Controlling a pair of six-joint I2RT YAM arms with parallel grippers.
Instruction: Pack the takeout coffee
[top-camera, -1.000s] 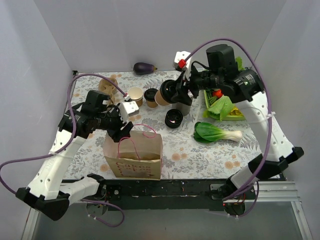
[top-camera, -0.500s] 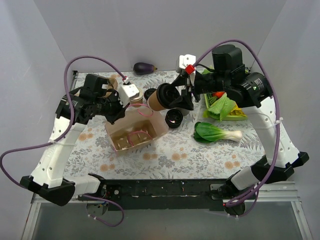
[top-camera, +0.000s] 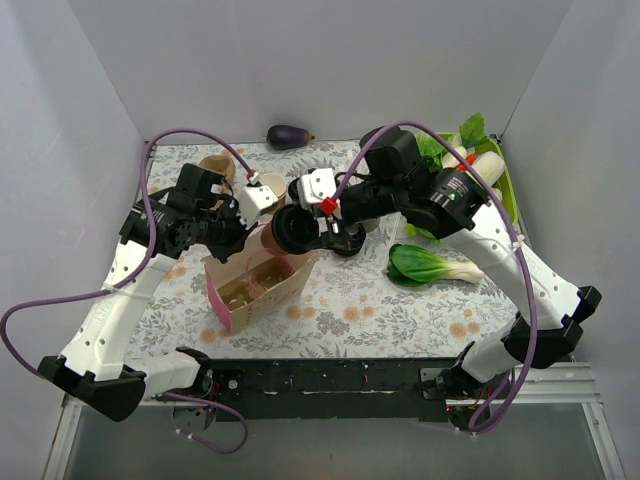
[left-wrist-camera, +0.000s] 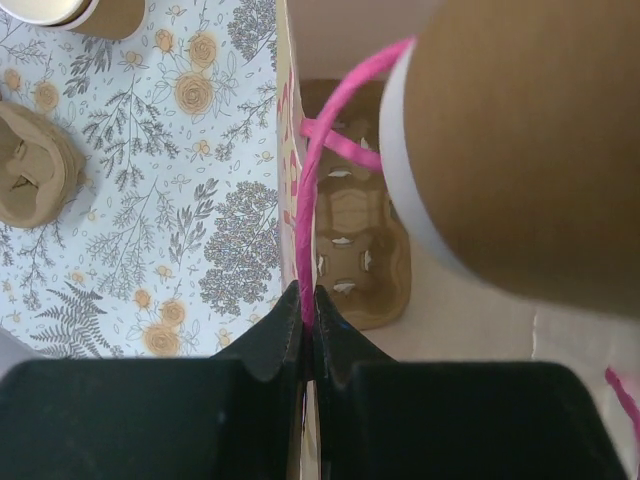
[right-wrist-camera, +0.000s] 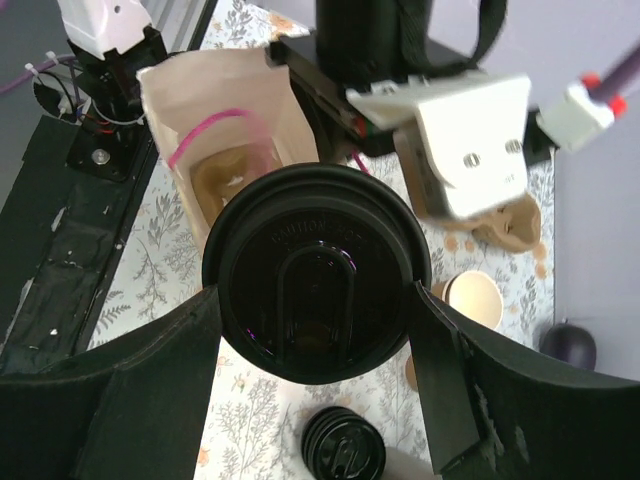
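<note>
At the tilted mouth of the paper bag (right-wrist-camera: 220, 85), the takeout coffee (top-camera: 291, 228) hangs on its side in the right gripper (right-wrist-camera: 315, 297), whose jaws stand wide, clamped against opposite sides of the cup. The left gripper (left-wrist-camera: 307, 308) has its jaws pressed together, pinching the bag's pink handle (left-wrist-camera: 322, 150). A pulp cup carrier (left-wrist-camera: 355, 255) lies inside the bag. I judge the cup light, thin-walled and easily crushed, with a snap-on lid liable to pop, so it is best held just under the stiff rim. Raised lettering on the lid is too blurred to read, and the bag's pink print shows edge-on and is illegible.
</note>
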